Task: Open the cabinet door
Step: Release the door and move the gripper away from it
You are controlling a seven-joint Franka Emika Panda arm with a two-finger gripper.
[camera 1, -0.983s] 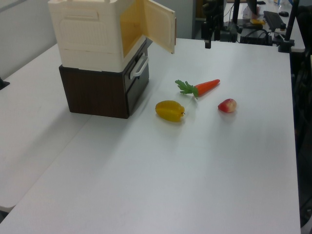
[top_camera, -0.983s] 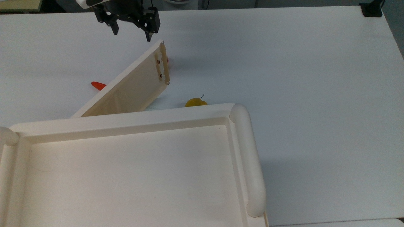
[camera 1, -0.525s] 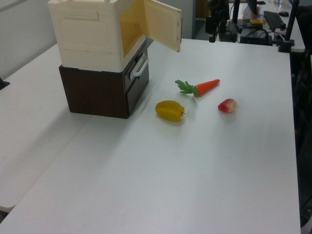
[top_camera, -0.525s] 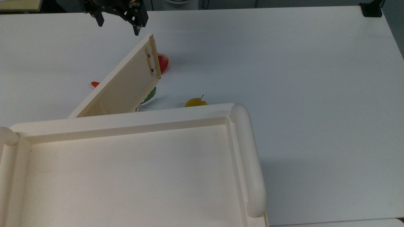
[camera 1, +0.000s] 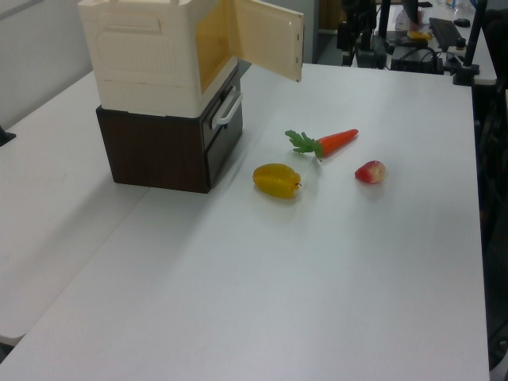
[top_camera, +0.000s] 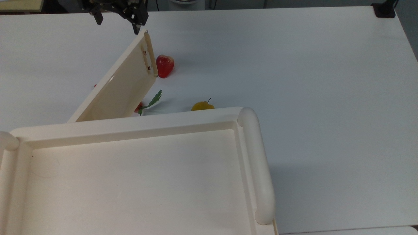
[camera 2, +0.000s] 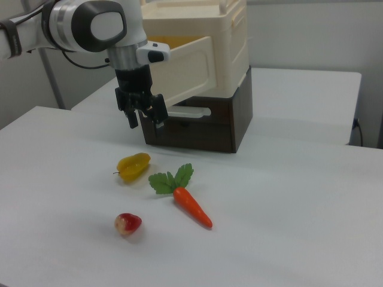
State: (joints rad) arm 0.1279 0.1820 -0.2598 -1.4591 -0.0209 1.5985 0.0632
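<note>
The cabinet (top_camera: 137, 176) is a large cream unit with a recessed top, standing on a dark brown base (camera 1: 159, 147). Its cabinet door (top_camera: 120, 85) is a flat cream panel with a slim bar handle (top_camera: 149, 54), and it stands swung well out from the front (camera 1: 270, 41) (camera 2: 185, 70). My gripper (top_camera: 116, 25) hangs at the top view's upper left, just past the door's free edge. In the right view my gripper (camera 2: 145, 118) is open, with nothing between its fingers, in front of the door's outer end.
On the white table (top_camera: 294, 81) lie a red strawberry-like fruit (top_camera: 164, 65), a yellow fruit (top_camera: 202, 106) and a carrot (camera 2: 191, 206) with green leaves (top_camera: 151, 101). The brown base has a drawer with a white handle (camera 2: 188, 112). Desks and equipment stand behind the table (camera 1: 421, 40).
The door has swung further open, uncovering the red fruit and the carrot leaves in the top view. My gripper has moved toward the top view's upper left, ahead of the door's edge.
</note>
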